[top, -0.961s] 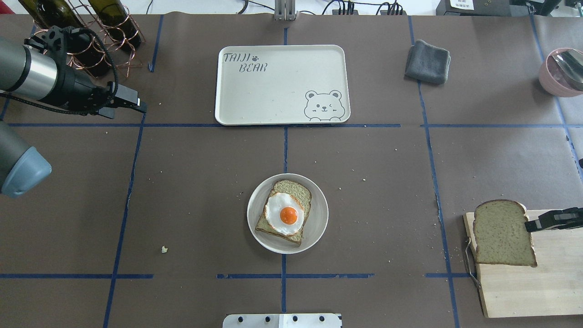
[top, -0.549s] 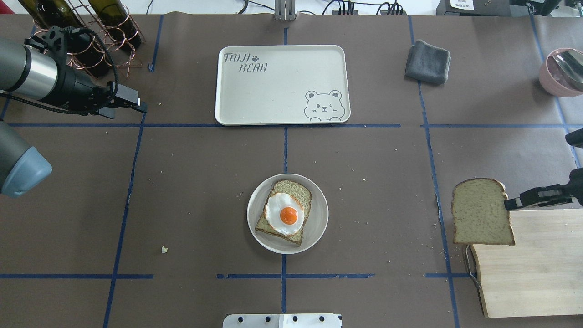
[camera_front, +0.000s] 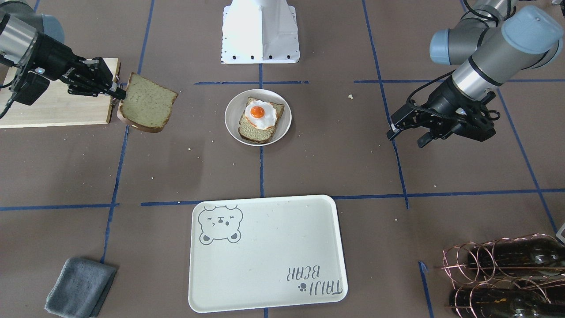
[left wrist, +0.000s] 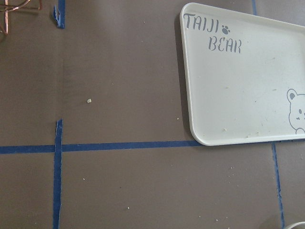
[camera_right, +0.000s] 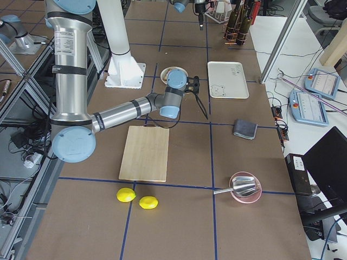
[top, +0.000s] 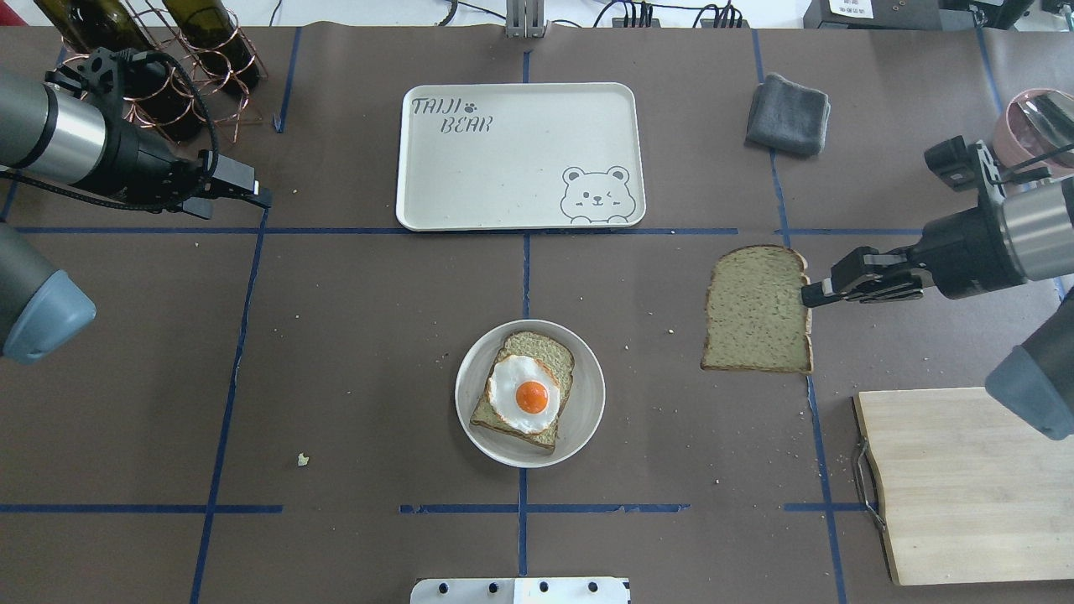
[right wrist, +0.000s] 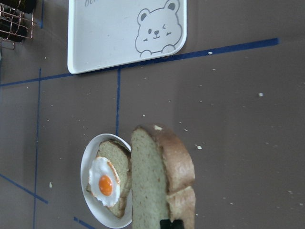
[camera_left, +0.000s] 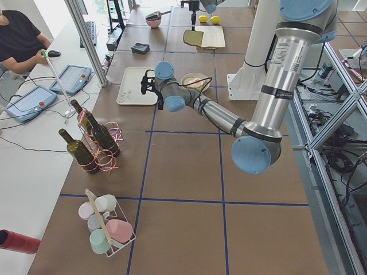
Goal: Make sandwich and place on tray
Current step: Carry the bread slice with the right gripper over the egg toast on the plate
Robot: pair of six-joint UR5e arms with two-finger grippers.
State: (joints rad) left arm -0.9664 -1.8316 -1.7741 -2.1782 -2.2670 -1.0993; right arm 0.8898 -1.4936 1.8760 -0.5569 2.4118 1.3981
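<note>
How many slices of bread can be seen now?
2. One bread slice hangs in the right gripper, above the table; a second slice lies on the plate under the egg.

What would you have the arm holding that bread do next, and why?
Probably carry the bread slice in the right gripper sideways until it hangs over the plate. It is held in the air off to one side, while the other slice lies on that plate with the egg on top and nothing covering it, so the sandwich lacks its top.
</note>
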